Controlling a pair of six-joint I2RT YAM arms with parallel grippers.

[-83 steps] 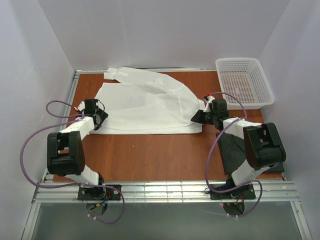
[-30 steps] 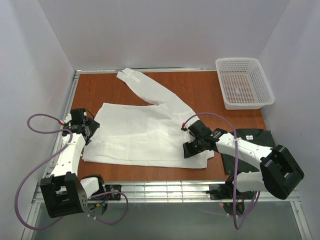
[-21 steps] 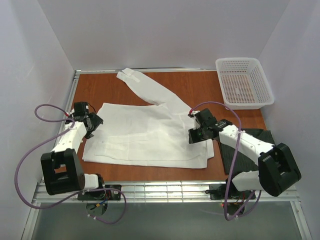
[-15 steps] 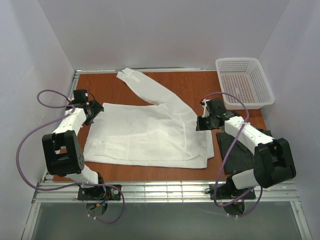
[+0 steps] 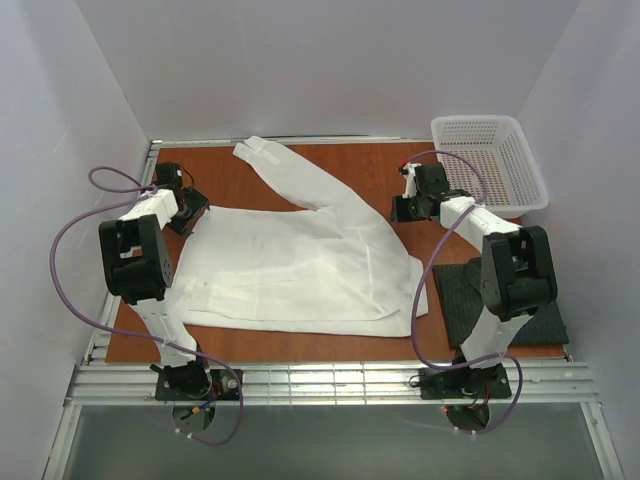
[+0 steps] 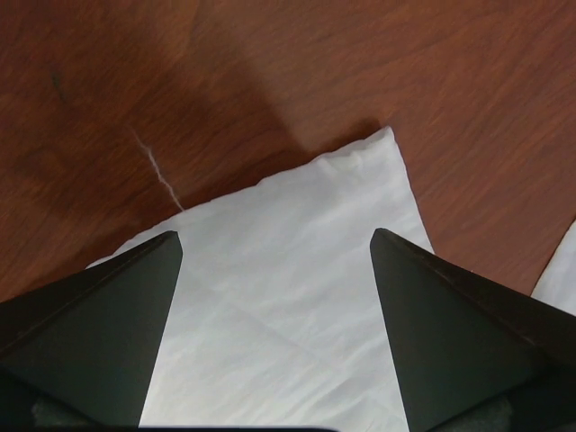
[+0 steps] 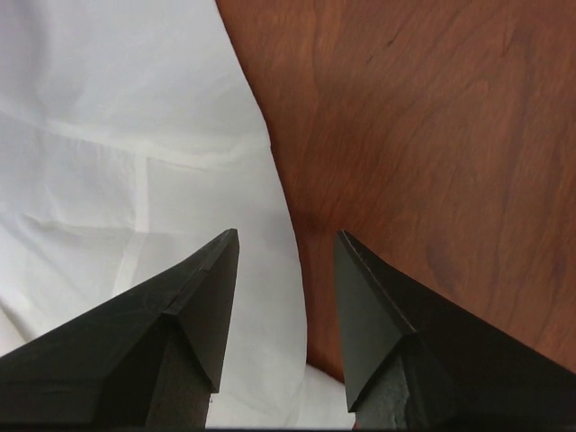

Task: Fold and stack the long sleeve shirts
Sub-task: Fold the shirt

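where white shirt (image 5: pixel 300 268) sprawls, basket (image 5: pixel 487 160) far right

white shirt (image 5: pixel 300 262), dark shirt (image 5: pixel 456 300)

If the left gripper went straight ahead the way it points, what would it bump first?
Probably the white shirt: its corner lies straight ahead of the open left gripper, with bare table just past it.

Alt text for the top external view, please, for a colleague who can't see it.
A white shirt lies spread flat on a wooden table, one sleeve angled toward the far left. The left pincer is at its far left corner, the right pincer by its right edge. A dark shirt lies near right; a white basket far right.
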